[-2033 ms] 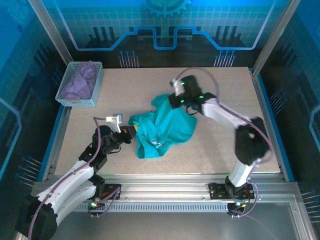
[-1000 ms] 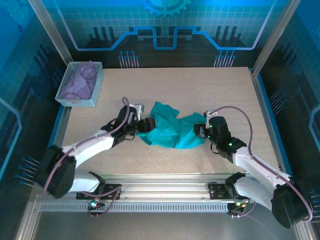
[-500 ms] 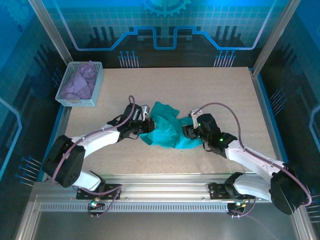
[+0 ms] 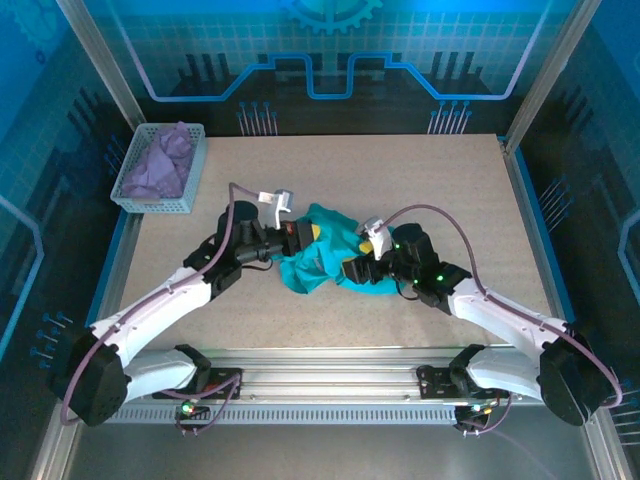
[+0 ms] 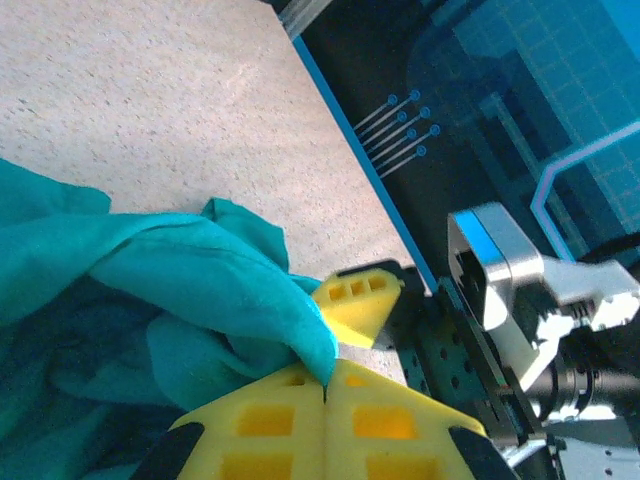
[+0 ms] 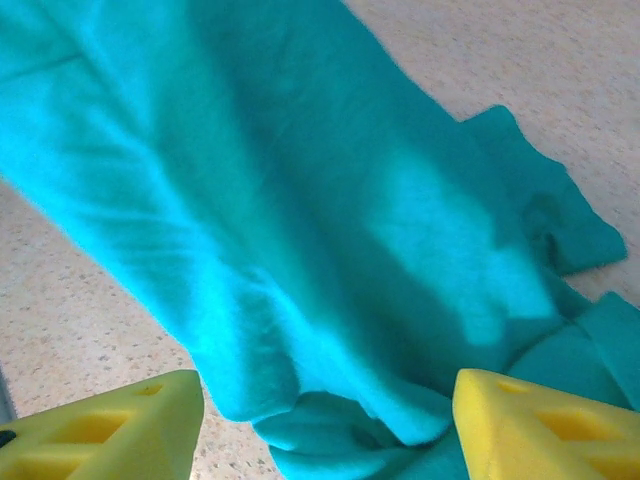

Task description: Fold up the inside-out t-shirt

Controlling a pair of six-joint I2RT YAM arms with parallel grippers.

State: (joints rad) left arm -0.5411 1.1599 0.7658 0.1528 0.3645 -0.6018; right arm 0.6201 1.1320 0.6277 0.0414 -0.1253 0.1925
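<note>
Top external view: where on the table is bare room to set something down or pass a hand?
Free: the far strip of table from the basket to the right edge, and the right side past the right arm. Crowded: the centre, where the left tool pinches the bunched t-shirt and the open right tool hangs over it.
</note>
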